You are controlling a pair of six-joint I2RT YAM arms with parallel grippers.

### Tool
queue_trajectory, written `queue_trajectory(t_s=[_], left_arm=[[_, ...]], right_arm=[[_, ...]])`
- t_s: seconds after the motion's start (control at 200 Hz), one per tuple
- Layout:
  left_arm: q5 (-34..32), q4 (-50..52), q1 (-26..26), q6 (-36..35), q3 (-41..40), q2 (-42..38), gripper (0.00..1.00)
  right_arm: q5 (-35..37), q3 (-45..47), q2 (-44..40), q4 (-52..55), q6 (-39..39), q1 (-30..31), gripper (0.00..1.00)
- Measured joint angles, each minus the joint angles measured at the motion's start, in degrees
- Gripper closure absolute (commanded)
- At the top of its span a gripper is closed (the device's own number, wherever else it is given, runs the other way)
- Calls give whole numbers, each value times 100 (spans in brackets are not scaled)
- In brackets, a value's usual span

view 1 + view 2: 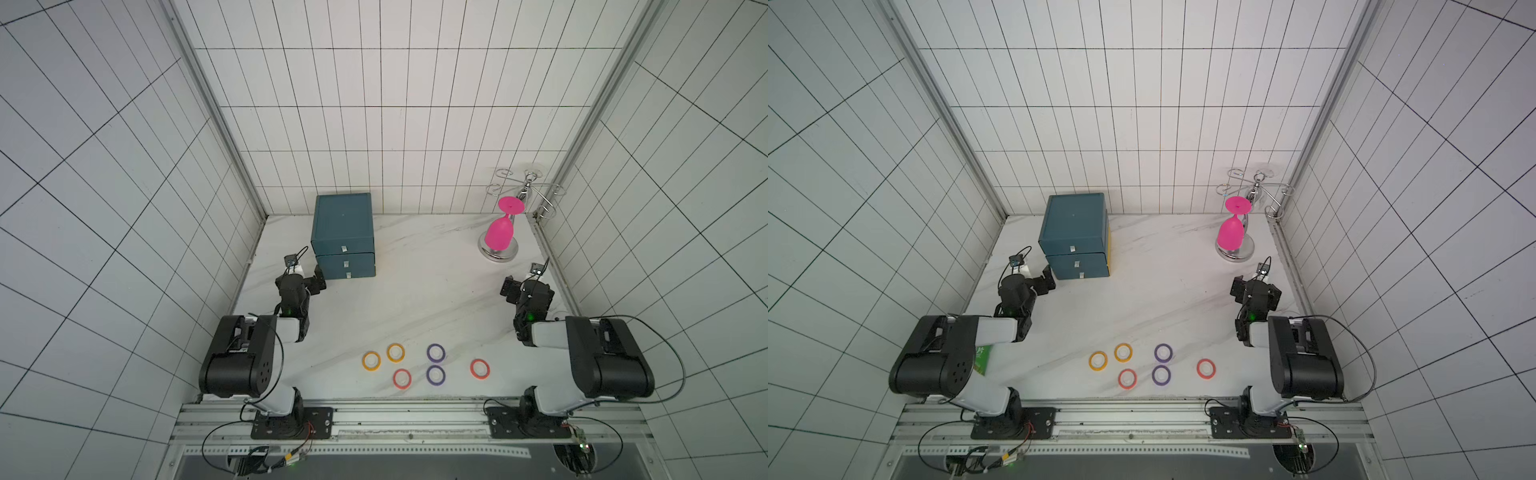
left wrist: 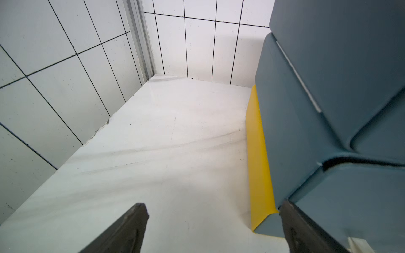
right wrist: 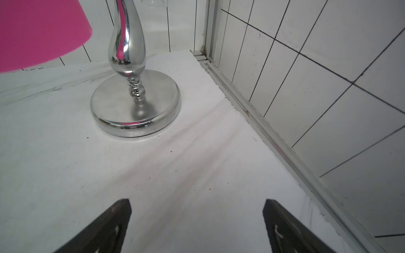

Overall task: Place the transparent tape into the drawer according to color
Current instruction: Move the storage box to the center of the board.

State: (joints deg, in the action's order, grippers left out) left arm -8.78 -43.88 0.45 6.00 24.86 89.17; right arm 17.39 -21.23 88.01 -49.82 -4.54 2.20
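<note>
Left gripper (image 2: pixel 213 204) open beside your cabinet (image 1: pixel 343 226), likely staged for a drawer (image 1: pixel 345 262). Right gripper (image 3: pixel 197 201) open, empty. Tapes (image 1: pixel 371 360) lie untouched.

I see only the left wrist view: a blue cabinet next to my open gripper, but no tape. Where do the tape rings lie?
Observer: The six tape rings lie flat near the front edge of the table, well away from the blue cabinet.
Operator: And the right gripper, does it hold something?
Observer: No. The right gripper is open and empty, close to the chrome glass rack, where a pink glass hangs upside down.
</note>
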Motion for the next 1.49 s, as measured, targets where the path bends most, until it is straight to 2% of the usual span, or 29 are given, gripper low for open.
queue_trajectory(t_s=[0.925, 1.065, 1.269, 1.494], left_arm=[[90, 205, 39, 2, 52, -37, 3], [-236, 1086, -37, 68, 389, -608, 2], [-710, 2304, -35, 291, 1075, -1593, 1], [-540, 3510, 114, 549, 1725, -2170, 1]], right_arm=[[0, -9, -22, 55, 11, 2, 1], [197, -197, -385, 706, 103, 142, 1], [667, -988, -896, 1943, 96, 649, 1], [695, -2074, -1003, 3661, 94, 1338, 1]])
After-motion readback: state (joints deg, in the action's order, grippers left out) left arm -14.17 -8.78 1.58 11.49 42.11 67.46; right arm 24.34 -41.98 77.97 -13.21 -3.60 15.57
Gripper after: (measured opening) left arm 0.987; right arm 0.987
